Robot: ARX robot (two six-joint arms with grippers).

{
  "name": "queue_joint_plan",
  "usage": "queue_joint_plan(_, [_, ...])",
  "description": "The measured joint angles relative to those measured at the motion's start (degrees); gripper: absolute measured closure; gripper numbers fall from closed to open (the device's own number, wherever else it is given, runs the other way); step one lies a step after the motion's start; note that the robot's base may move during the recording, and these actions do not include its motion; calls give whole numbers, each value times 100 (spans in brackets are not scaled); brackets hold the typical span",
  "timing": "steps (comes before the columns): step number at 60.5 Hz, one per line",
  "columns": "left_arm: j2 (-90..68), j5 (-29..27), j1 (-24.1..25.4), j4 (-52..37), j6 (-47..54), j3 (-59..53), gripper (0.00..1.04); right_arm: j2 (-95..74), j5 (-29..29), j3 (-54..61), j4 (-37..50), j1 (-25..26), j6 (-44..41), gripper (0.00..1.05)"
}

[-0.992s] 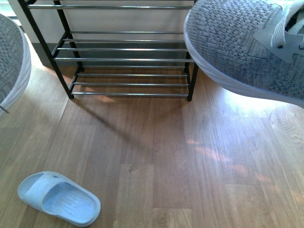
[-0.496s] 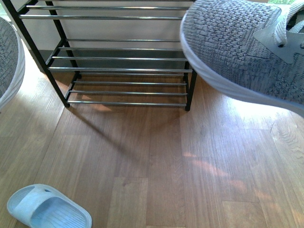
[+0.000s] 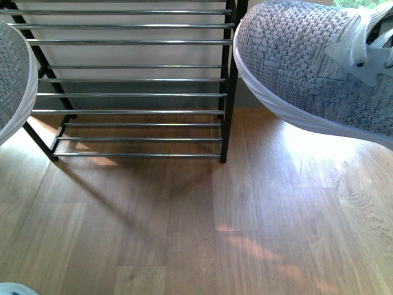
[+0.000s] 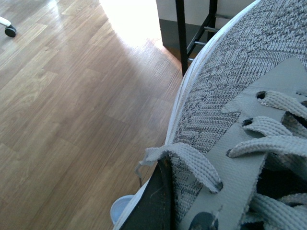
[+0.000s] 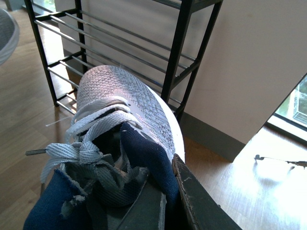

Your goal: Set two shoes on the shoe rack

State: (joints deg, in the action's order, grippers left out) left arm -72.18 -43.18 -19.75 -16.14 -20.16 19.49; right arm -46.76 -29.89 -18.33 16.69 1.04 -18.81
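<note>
Shoe rack (image 3: 132,95) nearer, leftward; left end effector (image 4: 157,207) tight on left sneaker (image 4: 216,96), right end effector (image 5: 181,192) on right sneaker (image 5: 124,91).

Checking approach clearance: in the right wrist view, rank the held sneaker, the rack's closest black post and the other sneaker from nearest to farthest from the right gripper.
1. Sneaker: clamped in the jaws of the right gripper, touching it.
2. Rack post: just beyond the sneaker's toe.
3. Other sneaker: across the rack's width, by its far end.
</note>
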Motion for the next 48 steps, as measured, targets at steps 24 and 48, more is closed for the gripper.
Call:
queue_joint_plan(24, [-20, 39, 4, -2, 2, 15, 103, -15, 94, 2, 0, 20, -2, 103])
queue_joint_plan(48, [-20, 79, 2, 0, 2, 11, 103, -13, 28, 11, 0, 7, 0, 103])
